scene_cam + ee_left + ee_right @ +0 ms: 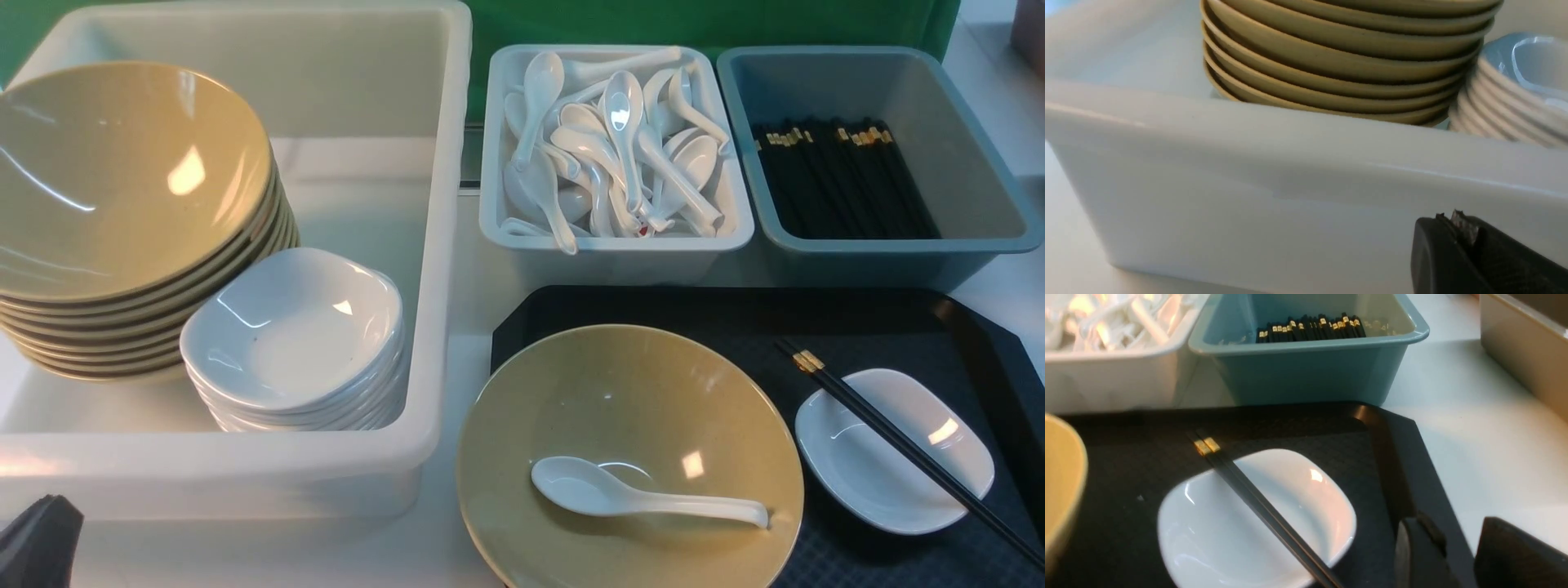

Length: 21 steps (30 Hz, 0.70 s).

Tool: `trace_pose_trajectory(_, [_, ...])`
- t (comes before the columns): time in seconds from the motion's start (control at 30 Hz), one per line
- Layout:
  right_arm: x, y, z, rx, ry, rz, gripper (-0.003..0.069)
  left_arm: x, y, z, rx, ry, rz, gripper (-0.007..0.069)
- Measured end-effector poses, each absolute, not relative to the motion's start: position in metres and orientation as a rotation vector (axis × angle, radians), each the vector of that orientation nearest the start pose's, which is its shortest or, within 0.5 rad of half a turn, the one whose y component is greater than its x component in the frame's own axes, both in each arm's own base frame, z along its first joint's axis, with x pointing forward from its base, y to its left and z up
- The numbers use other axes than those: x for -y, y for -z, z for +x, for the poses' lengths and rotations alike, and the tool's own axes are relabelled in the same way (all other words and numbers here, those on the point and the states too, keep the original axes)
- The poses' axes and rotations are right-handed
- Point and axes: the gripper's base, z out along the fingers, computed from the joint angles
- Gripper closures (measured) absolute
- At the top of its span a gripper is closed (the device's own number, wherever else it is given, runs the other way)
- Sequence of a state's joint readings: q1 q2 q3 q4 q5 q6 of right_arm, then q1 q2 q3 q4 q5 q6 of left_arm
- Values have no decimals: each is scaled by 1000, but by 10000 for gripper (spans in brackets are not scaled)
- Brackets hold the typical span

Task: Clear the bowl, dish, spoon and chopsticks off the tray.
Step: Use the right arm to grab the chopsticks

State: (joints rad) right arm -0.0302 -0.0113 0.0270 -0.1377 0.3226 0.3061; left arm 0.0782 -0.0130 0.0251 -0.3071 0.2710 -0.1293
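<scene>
Tray (pixel 735 318), black and diamond-textured, sits on the white table (pixel 1474 416) carrying all four pieces; its near edge and right corner are cut off in the front view. The yellow bowl (pixel 653 392) stands at the tray's left edge, its rim reaching past that edge and its near side lost below the frame; the spoon (pixel 620 494) lies inside it, scoop to the left, handle to the right. The dish (pixel 865 474) rests near the tray's right edge; the chopsticks (pixel 890 435) lie across it, gold bands toward the far edge, tips running out of frame.

Beyond the tray stand a pale tub (pixel 612 261) of white spoons and a grey-blue tub (pixel 898 261) of black chopsticks; to the left, a large white tub (pixel 441 245) holds a stack of yellow bowls (pixel 122 180) and a stack of white dishes (pixel 294 335), their lower parts hidden by its wall.

Only the tip of the left gripper (pixel 1457 228) shows, jaws pressed together and empty, just outside the white tub's near wall; the right gripper (pixel 1453 526) hangs by the tray's right rim, fingers apart with nothing between them.
</scene>
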Motion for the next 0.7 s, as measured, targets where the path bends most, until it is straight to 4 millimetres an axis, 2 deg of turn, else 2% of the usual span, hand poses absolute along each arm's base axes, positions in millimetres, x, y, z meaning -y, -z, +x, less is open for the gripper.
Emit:
trace_pose_trajectory(0.03, [5,-176,54,-1786,-183,352,421,7,-185,55,-1649,592,-614,636])
trace_pose_trajectory(0.07, [5,-176,54,-1783,-201,371,421,7,-185,55,-1640,623,-639,636])
trace_pose_trajectory(0.1, [3,-176,54,-1750,-358,545,421,11,-188,56,-1564,844,-822,636])
trace_pose_trajectory(0.13, [2,-176,54,-1716,-478,675,421,12,-189,56,-1509,970,-929,636])
trace_pose_trajectory(0.23, [-1,-176,54,-1587,-797,1018,421,13,-192,56,-1415,1146,-1069,636])
trace_pose_trajectory(0.3, [-1,-176,54,-1533,-890,1133,421,13,-193,56,-1386,1184,-1100,636])
trace_pose_trajectory(0.5, [0,-175,54,-1606,-762,995,421,13,-194,56,-1390,1172,-1085,636])
trace_pose_trajectory(0.6, [-1,-175,54,-1638,-728,938,421,15,-199,55,-1441,1111,-981,636])
trace_pose_trajectory(0.7, [-6,-176,53,-1711,-708,783,421,20,-245,44,-1481,900,-603,636])
